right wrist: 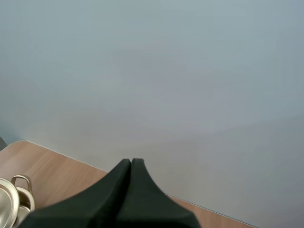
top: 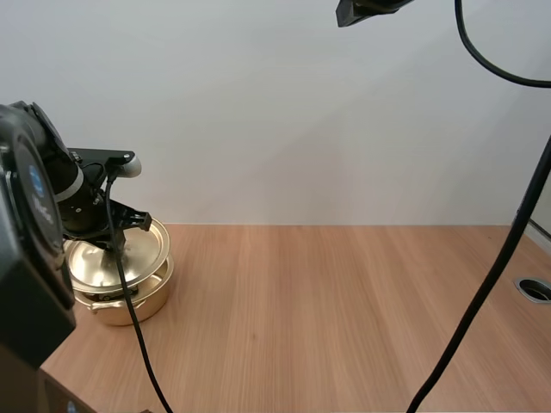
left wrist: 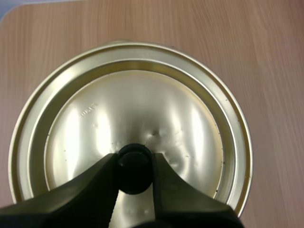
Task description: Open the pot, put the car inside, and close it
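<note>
My left gripper point(left wrist: 134, 167) pinches the round black knob point(left wrist: 134, 157) of the shiny gold metal lid point(left wrist: 142, 99) atop the round gold metal pot point(top: 129, 305), likely to close the pot, while my right gripper point(right wrist: 131, 164) hangs closed and empty, well apart from the pot.

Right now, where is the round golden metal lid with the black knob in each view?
High view: round golden metal lid on the table's left side, under the left end effector.
Left wrist view: straight below, its black knob pinched by that end effector.
Right wrist view: its rim beside the pot's loop handle.
Shared landmark: the light wooden table.
</note>
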`<control>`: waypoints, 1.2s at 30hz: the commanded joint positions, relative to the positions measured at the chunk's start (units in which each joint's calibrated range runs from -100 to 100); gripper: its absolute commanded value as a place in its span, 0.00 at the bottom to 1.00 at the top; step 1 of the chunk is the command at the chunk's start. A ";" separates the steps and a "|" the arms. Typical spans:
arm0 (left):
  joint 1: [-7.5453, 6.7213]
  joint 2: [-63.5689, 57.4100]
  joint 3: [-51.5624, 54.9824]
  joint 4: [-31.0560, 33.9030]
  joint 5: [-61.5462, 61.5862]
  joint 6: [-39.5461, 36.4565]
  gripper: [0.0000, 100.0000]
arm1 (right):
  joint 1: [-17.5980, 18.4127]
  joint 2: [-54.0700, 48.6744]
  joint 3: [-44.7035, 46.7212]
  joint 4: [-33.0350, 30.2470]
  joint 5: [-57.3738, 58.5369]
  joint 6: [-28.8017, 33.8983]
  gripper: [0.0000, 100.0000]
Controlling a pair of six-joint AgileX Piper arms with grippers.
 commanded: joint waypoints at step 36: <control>0.01 16.72 0.32 -3.02 -6.46 0.80 0.00 | -0.04 -2.81 0.03 0.31 1.99 0.02 0.00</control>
